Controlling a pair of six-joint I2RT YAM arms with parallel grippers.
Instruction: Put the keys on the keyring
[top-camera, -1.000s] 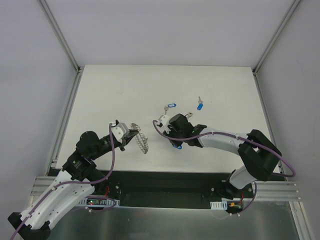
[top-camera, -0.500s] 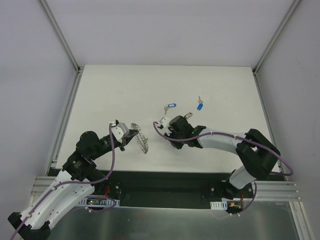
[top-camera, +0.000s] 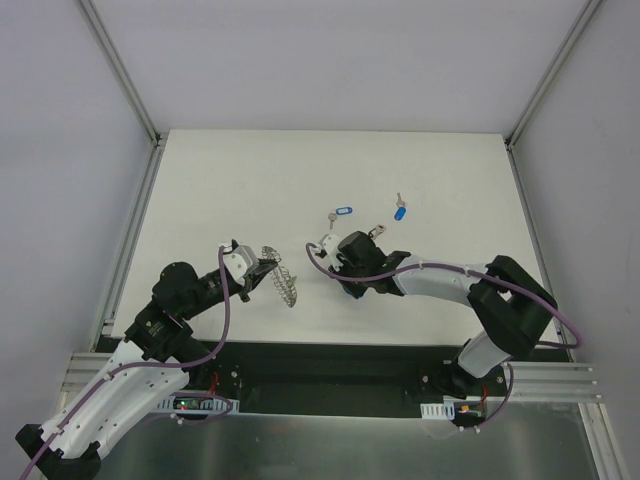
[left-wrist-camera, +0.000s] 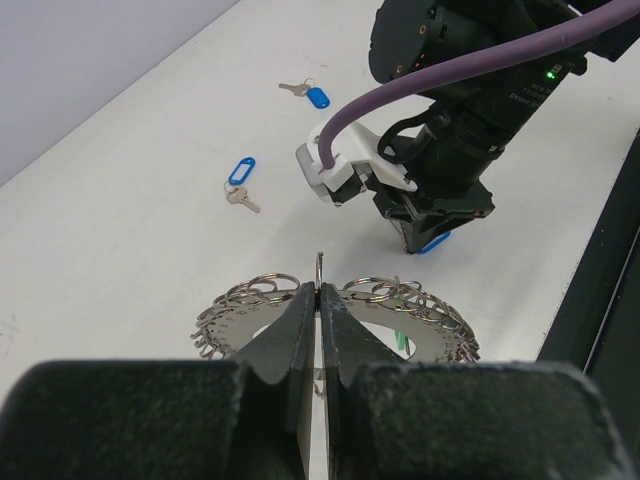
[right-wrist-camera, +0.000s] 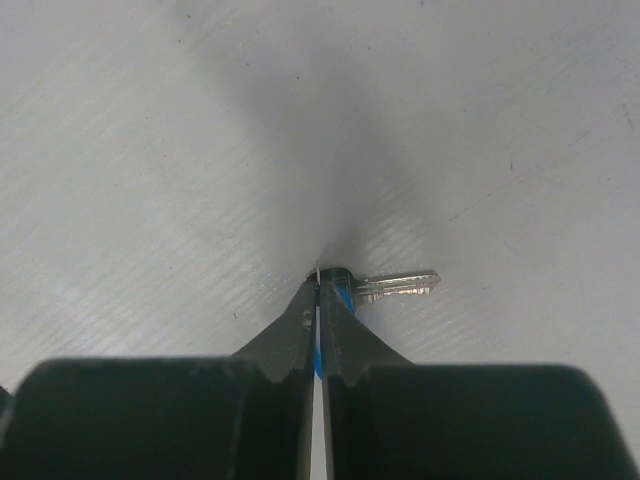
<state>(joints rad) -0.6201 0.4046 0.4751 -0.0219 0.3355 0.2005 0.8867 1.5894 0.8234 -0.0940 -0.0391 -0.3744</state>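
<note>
**no keys on the ring yet; first key in the pinch**

left claw closed tight on the near rim of the keyring, ring tilted in the grip; right claw closed to a sliver on the blue tag of key one, blade poking out at 3 o'clock in its wrist view; can't tell if it's clear of the table; top view: ring at 9 o'clock from the right claw, near but apart; key two at 12 o'clock, key three at 1 o'clock, grey-tag key just beside the right wrist, all loose; my read: nothing threaded; left to do: bring key one across, work it onto the ring, then the other three.
</note>
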